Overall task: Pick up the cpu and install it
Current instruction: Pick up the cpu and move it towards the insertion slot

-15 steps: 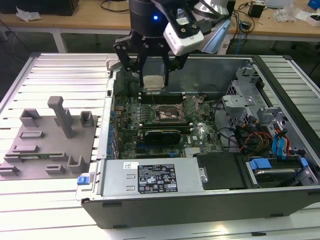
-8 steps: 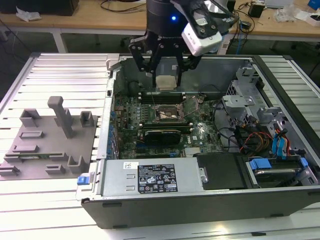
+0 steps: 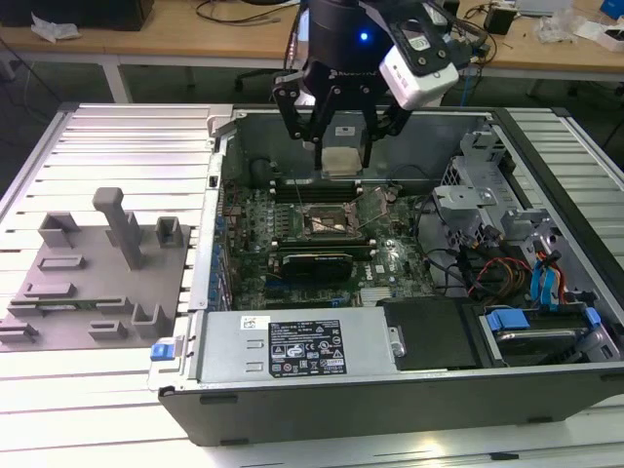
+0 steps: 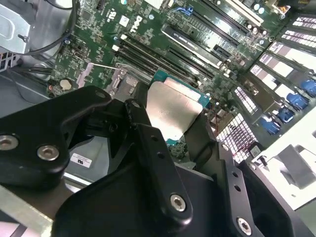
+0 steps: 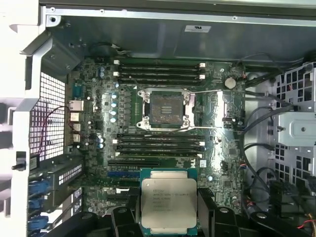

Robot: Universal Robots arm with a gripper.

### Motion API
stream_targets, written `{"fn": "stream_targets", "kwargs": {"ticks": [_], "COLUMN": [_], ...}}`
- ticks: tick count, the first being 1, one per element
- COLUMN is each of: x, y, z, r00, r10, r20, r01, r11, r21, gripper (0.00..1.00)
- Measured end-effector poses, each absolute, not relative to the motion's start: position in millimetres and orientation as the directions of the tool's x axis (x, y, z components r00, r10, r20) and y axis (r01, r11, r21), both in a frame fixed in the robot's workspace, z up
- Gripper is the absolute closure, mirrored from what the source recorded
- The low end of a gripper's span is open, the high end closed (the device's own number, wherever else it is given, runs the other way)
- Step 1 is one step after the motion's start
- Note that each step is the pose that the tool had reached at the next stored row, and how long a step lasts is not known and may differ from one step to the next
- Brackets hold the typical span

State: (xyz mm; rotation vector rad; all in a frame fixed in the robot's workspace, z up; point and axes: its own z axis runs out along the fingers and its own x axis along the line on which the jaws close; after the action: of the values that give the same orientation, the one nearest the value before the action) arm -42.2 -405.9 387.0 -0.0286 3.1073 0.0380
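The gripper [image 3: 340, 156] clamps the cpu [image 5: 169, 205] by opposite edges, flat above the board [image 5: 222, 168] near the case [image 5: 148, 39] wall, keeping its underside toward the open socket [image 5: 165, 108].

Light glares off the ribbed white metal worktop [image 3: 88, 409]; the dark-grey computer case [image 3: 390, 405] is dimmer inside; the silvery square cpu [image 4: 173, 111] gleams.

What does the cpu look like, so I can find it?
Look at the open computer case, then at the black gripper hanging above its green board. The cpu is the small flat square pinched in that gripper, with a silvery top, unlike the dark empty socket below.
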Motion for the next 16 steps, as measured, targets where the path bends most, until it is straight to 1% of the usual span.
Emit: {"fn": "stream_targets", "kwargs": {"ticks": [6, 16], "x": [-41.3, -40.4], "y": [-405.8, -403.2], "z": [380.9, 357.7], "r00": [-0.999, -0.999], "r10": [-0.018, -0.018], "r20": [-0.034, -0.034], "r01": [-0.019, -0.019], "r11": [1.0, 1.0], "r21": [0.024, 0.024], "gripper": [0.45, 0.45]}}
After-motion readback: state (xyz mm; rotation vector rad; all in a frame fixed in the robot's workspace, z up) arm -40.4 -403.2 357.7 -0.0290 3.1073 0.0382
